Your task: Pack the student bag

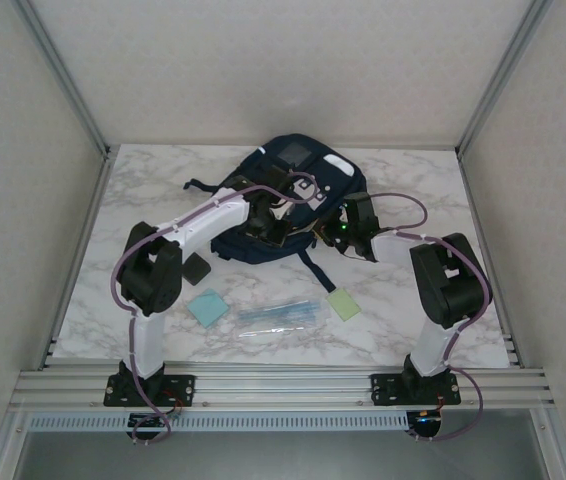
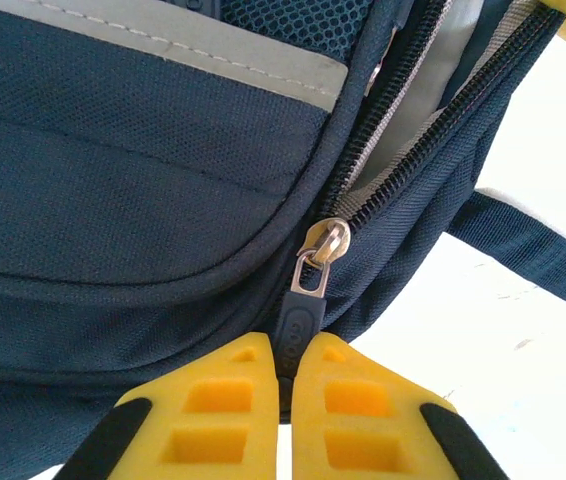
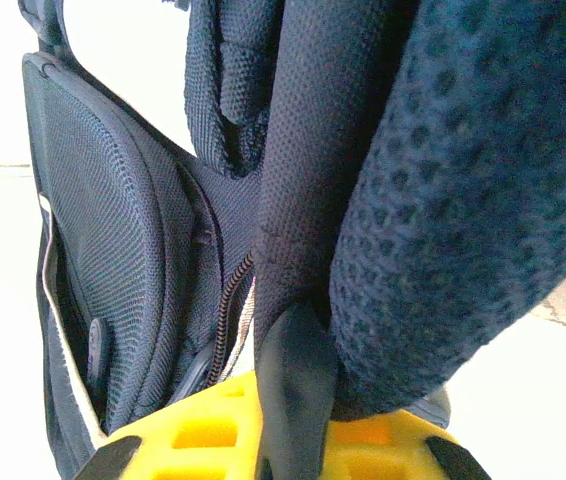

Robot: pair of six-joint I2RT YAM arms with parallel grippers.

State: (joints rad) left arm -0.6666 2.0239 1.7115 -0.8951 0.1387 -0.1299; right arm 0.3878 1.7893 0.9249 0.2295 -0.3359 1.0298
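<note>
The student bag (image 1: 298, 175), dark navy with a grey patch, lies at the back middle of the marble table. My left gripper (image 1: 266, 224) is at the bag's near left side. In the left wrist view its yellow fingers (image 2: 233, 400) are shut on the dark zipper pull (image 2: 303, 315) below the metal slider (image 2: 325, 240); the zip stands open above the slider. My right gripper (image 1: 339, 232) is at the bag's near right edge. Seen from the right wrist, it (image 3: 298, 405) is shut on a dark fold of bag fabric (image 3: 298, 370) beside a padded mesh strap (image 3: 463, 200).
On the table (image 1: 443, 200) in front of the bag lie a light blue square pad (image 1: 207, 307), a green pad (image 1: 344, 304), a clear packet of blue pens (image 1: 281, 315) and a small black square (image 1: 198, 268). Grey walls and metal posts close in the sides.
</note>
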